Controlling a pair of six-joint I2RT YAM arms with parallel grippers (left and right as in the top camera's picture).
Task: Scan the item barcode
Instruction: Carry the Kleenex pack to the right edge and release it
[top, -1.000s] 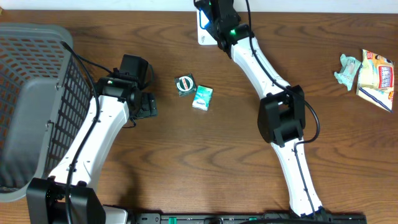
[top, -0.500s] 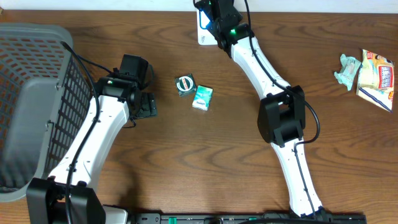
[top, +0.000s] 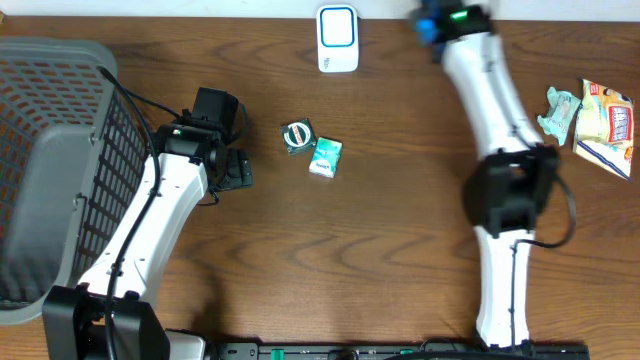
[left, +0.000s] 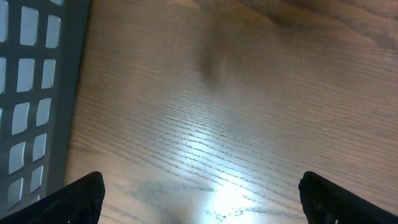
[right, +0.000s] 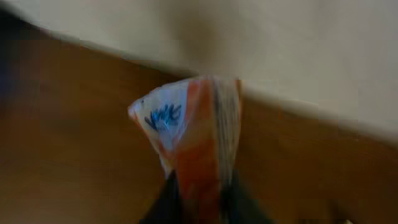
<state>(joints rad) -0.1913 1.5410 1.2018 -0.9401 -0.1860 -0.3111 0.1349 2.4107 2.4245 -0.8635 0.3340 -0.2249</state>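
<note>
Right gripper (right: 200, 202): closed almost fully, pinching the lower end of an orange-and-white crinkled plastic packet (right: 189, 134) with blue print. The packet is held off the wood at the far edge of the table, near the scanner on its right side. No barcode can be made out in the blurred wrist view.

Left gripper (left: 202, 205): jaws spread wide and empty, low over bare wood beside the basket, toward the left edge.

Brown wooden table (top: 380, 260): carries everything listed below.

Grey plastic mesh basket (top: 50, 200): at the left edge. Its contents cannot be told.

White rectangular scanner with a blue-outlined window (top: 337, 38): at the middle of the far edge, with nothing over it.

Yellow-and-white snack bag (top: 603, 125): at the right edge.

Crumpled pale green wrapper (top: 560, 112): just beside the snack bag, on its inner side.

Small green-and-white carton (top: 325, 157): mid-table, toward the far edge.

Square dark green packet with a round white logo: just beside the carton, on its left.

Status, by judgement: one item is picked up and in a secure pinch, so the grasp is done. The packet sits off to one side of the scanner window rather than above it, so a completed scan cannot be confirmed from this moment. Still to do, most likely: set the packet down toward the right edge. The carton, square packet, bag and wrapper lie unhandled.
</note>
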